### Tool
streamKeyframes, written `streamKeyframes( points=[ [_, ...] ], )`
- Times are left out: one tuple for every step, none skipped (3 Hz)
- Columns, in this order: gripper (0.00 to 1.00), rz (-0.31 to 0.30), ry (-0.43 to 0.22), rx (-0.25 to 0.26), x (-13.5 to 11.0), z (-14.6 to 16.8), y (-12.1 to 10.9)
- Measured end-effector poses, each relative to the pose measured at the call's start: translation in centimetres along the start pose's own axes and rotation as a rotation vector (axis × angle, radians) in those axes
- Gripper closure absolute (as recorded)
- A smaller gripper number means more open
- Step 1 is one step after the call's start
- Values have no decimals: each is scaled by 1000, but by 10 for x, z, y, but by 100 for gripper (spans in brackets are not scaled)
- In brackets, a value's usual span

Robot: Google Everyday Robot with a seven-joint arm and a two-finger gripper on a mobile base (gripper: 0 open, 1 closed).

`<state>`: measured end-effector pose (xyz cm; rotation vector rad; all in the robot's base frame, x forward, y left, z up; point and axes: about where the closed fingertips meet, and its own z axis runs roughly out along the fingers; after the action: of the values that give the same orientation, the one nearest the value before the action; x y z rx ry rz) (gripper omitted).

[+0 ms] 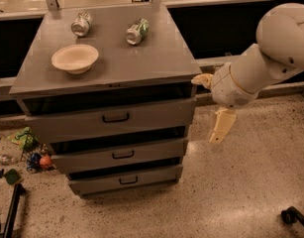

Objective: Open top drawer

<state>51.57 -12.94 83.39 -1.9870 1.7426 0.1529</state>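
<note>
Landmark: the grey desk (141, 68), with three drawers stacked in its front.
Top drawer: the top drawer (156, 114) sat directly beneath the desk top, the tallest of the three fronts, with a dark gap above it.
Handle: a small black handle (116, 118) was at the centre of that front, with nothing touching it.
Gripper: the gripper (206, 109) hung just off the desk's right front corner, level with the top drawer. Its two pale fingers were spread wide apart and held nothing, one reaching toward the corner and one pointing at the floor.
On the desk: a pale bowl (75, 58) sat toward the left. Two cans (81, 24) lay on their sides further back.
Below: the middle drawer (156, 150) and the bottom drawer (156, 175) both looked pushed in.
Done: as far as could be judged, only the approach to the desk's side.
Left: nearly everything. The top drawer looked closed, the gripper was well to the right of the handle, and it had yet to reach it, close on it and pull outward.
</note>
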Motion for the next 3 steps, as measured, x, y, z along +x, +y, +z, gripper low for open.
streamKeyframes(
  points=[
    [0,28,-24,11,3,28,-6],
    [0,33,-71,10,3,90,-21],
    [0,15,-92,2,0,117,-27]
  ],
)
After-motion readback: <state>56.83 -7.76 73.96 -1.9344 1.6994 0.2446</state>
